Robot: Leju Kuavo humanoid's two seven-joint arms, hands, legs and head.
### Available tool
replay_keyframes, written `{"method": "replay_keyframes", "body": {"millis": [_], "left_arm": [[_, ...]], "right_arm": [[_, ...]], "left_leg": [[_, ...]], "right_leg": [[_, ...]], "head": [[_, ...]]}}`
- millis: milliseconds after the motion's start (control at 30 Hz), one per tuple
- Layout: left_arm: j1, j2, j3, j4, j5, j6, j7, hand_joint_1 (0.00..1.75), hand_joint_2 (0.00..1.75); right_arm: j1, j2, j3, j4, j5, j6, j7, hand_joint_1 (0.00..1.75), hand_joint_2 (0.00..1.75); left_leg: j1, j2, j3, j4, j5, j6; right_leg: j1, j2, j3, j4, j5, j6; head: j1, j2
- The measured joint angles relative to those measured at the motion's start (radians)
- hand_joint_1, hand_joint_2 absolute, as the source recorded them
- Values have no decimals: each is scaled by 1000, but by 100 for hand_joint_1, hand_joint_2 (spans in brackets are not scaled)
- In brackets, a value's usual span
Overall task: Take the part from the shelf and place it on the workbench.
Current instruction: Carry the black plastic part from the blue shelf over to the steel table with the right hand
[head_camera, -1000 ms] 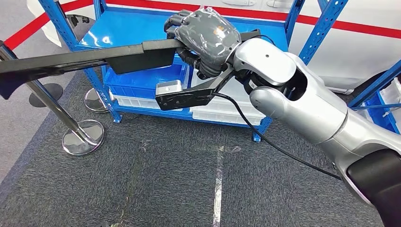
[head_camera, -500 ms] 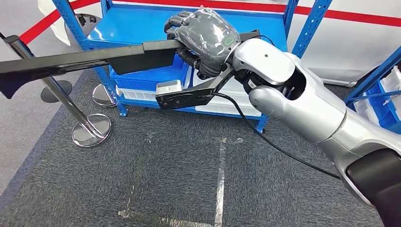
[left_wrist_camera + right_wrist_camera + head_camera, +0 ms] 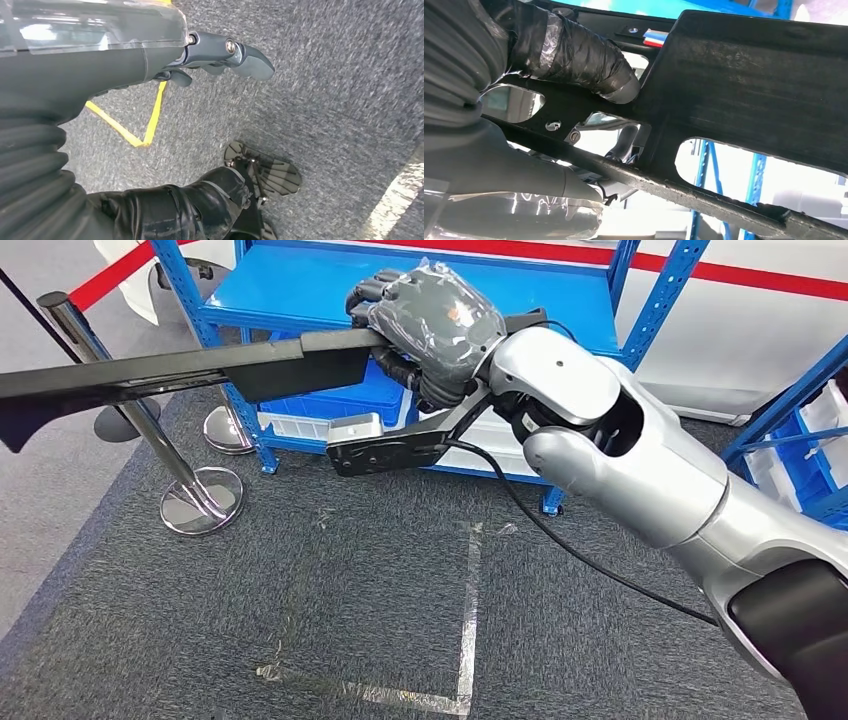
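Note:
A long black part (image 3: 180, 370) stretches from the middle of the head view out past the left edge, held level in the air. My right hand (image 3: 430, 325), wrapped in clear film, grips its wider end in front of the blue shelf (image 3: 420, 295). Up close in the right wrist view, the part (image 3: 744, 90) is a flat black panel with cut-outs, and my taped thumb (image 3: 574, 55) presses on it. My left hand (image 3: 220, 52) hangs over the grey carpet with its fingers loosely curled and nothing in it.
Two chrome stanchions (image 3: 195, 505) with a red barrier tape stand left of the shelf. Blue bins (image 3: 345, 405) and white trays (image 3: 300, 427) sit on the lower shelf level. Another blue rack (image 3: 800, 440) stands at the right. Worn tape lines (image 3: 465, 630) mark the carpet.
The whole scene has slid right and up in the head view, so the camera has moved. More carpet and tape lines show in front. My right hand keeps its grip on the part.

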Motion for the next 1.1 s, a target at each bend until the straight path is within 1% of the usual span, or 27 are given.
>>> {"method": "replay_keyframes", "body": {"millis": [33, 67, 133, 200, 233, 267, 333, 367, 400, 433, 467, 500, 533, 567, 600, 667, 700, 733, 767, 833, 867, 900, 933, 967, 1033, 1067, 1100], "left_arm": [[-1, 0, 0, 0, 0, 0, 0, 0, 175], [-2, 0, 0, 0, 0, 0, 0, 0, 175], [-3, 0, 0, 0, 0, 1, 1, 0, 175], [-2, 1, 0, 0, -1, 2, 3, 0, 175], [-1, 1, 0, 0, -1, 2, 4, 0, 175], [0, 1, 0, 0, -2, 2, 6, 0, 175], [0, 1, 0, 0, -4, 2, 7, 0, 175], [-1, 1, 0, 0, -5, 2, 7, 0, 175], [0, 1, 0, 0, -6, 2, 7, 0, 175], [0, 2, 0, 0, -6, 2, 7, 0, 175], [0, 3, 0, 0, -6, 2, 7, 0, 175], [-1, 4, 0, 0, -6, 2, 7, 0, 175], [-3, 5, 0, 0, -6, 2, 7, 0, 175], [-5, 6, 0, 0, -6, 2, 7, 0, 175], [-6, 6, 0, 0, -6, 1, 6, 0, 175], [-7, 6, 0, 0, -6, -4, 6, 0, 175], [-5, 5, 0, 0, -6, -6, 6, 0, 175], [-3, 5, 0, 0, -6, -9, 6, 0, 175], [-1, 4, 0, 0, -6, -12, 6, 0, 175], [-1, 5, 0, 0, -6, -15, 7, 0, 175], [-1, 5, 0, 0, -7, -16, 8, 0, 175], [-1, 5, 0, 0, -7, -17, 8, 0, 175], [-1, 5, 0, 0, -7, -18, 8, 0, 175], [-1, 5, 0, 0, -7, -19, 9, 0, 175], [-1, 5, -1, 0, -9, -22, 8, 0, 175], [-1, 5, -1, 0, -11, -24, 7, 0, 175], [-1, 5, -2, 0, -13, -25, 6, 0, 175]], "right_arm": [[-2, 0, 0, 0, 0, 0, 0, 175, 175], [-3, 0, 0, 0, 0, 0, 0, 175, 175], [-2, 0, 0, 1, 1, 0, 0, 175, 175], [-2, 0, 0, 2, 5, 0, 3, 175, 175], [-2, 1, 0, 3, 8, 0, 5, 175, 175], [-2, 1, 0, 4, 11, 0, 7, 175, 175], [-2, 2, 1, 7, 16, -1, 8, 175, 175], [-2, 3, 2, 8, 17, -1, 8, 175, 175], [-2, 4, 3, 9, 19, 0, 8, 175, 175], [-2, 6, 5, 11, 21, 0, 7, 175, 175], [-2, 8, 7, 12, 23, 1, 7, 175, 175], [-4, 10, 9, 13, 26, 2, 7, 175, 175], [-7, 11, 10, 14, 28, 3, 7, 175, 175], [-10, 11, 11, 16, 30, 3, 7, 175, 175], [-13, 11, 13, 17, 31, 4, 7, 175, 175], [-16, 11, 16, 18, 35, 4, 7, 175, 175], [-17, 11, 17, 18, 36, 4, 7, 175, 175], [-18, 11, 18, 19, 37, 4, 7, 175, 175], [-20, 11, 18, 19, 38, 4, 7, 175, 175], [-22, 11, 20, 20, 39, 4, 7, 175, 175], [-20, 11, 21, 21, 40, 5, 7, 175, 175], [-18, 11, 23, 22, 40, 5, 7, 175, 175], [-15, 11, 25, 23, 40, 5, 7, 175, 175], [-14, 11, 26, 23, 41, 5, 7, 175, 175], [-16, 11, 26, 24, 43, 5, 9, 175, 175], [-18, 10, 26, 24, 44, 5, 10, 175, 175], [-19, 10, 26, 25, 44, 6, 12, 175, 175]], "left_leg": [[-1, 0, -3, 1, 3, -5], [-2, 0, -7, 1, 7, -11], [-4, 0, -13, -2, 15, -23], [-2, 0, -19, 3, 7, -32], [-2, 0, -29, 28, -13, -35], [-2, 1, -48, 73, -43, -37], [-3, 0, -99, 201, -108, -40], [-3, 0, -118, 249, -124, -41], [-4, 1, -121, 265, -121, -40], [-6, 2, -105, 244, -101, -37], [-9, 7, -74, 191, -71, -32], [-14, 20, -38, 124, -44, -25], [-20, 34, -8, 64, -26, -19], [-25, 45, 11, 25, -17, -12], [-30, 48, 17, 5, -15, -7], [-28, 32, 14, -6, -4, 3], [-25, 23, 13, -12, 4, 7], [-20, 17, 13, -19, 12, 11], [-15, 11, 11, -26, 19, 15], [-12, -1, 3, -28, 28, 19], [-10, -9, -1, -28, 30, 18], [-8, -18, -4, -27, 33, 16], [-5, -27, -7, -25, 34, 13], [-1, -36, -10, -21, 35, 10], [6, -54, -20, -12, 35, -3], [7, -63, -28, -7, 36, -11], [9, -72, -36, -4, 40, -21]], "right_leg": [[3, 1, 29, -51, 9, -4], [6, 2, 44, -81, 11, -7], [11, 2, 43, -95, 12, -12], [6, 0, 43, -102, 20, -22], [4, -1, 43, -107, 25, -28], [3, -1, 42, -109, 29, -34], [7, -2, 36, -109, 34, -41], [10, -2, 33, -109, 36, -43], [13, -5, 31, -108, 37, -45], [15, -7, 29, -106, 38, -45], [17, -10, 28, -105, 39, -46], [18, -14, 28, -103, 39, -46], [21, -18, 26, -99, 39, -45], [24, -24, 23, -97, 40, -42], [26, -31, 20, -96, 42, -39], [28, -47, 16, -97, 45, -30], [28, -46, 12, -93, 40, -25], [27, -38, 5, -77, 24, -19], [25, -25, -11, -41, -3, -14], [16, -3, -56, 75, -70, -3], [11, 0, -76, 129, -92, 1], [5, 1, -83, 156, -96, 6], [-1, 1, -73, 148, -83, 10], [-6, 4, -46, 104, -56, 14], [-16, 36, 20, -18, -11, 20], [-19, 54, 41, -61, -2, 19], [-19, 68, 49, -84, -2, 18]], "head": [[0, 0], [-1, 0], [-1, 0], [-1, 0], [-2, 0], [-4, 0], [-5, 0], [-5, 0], [-5, 0], [-5, 0], [-5, 0], [-5, 0], [-5, 0], [-5, 0], [-4, 0], [-4, 0], [-4, 0], [-2, 0], [-1, 0], [3, 0], [3, 0], [3, 0], [3, 0], [3, 0], [5, 0], [5, 0], [6, 0]]}}
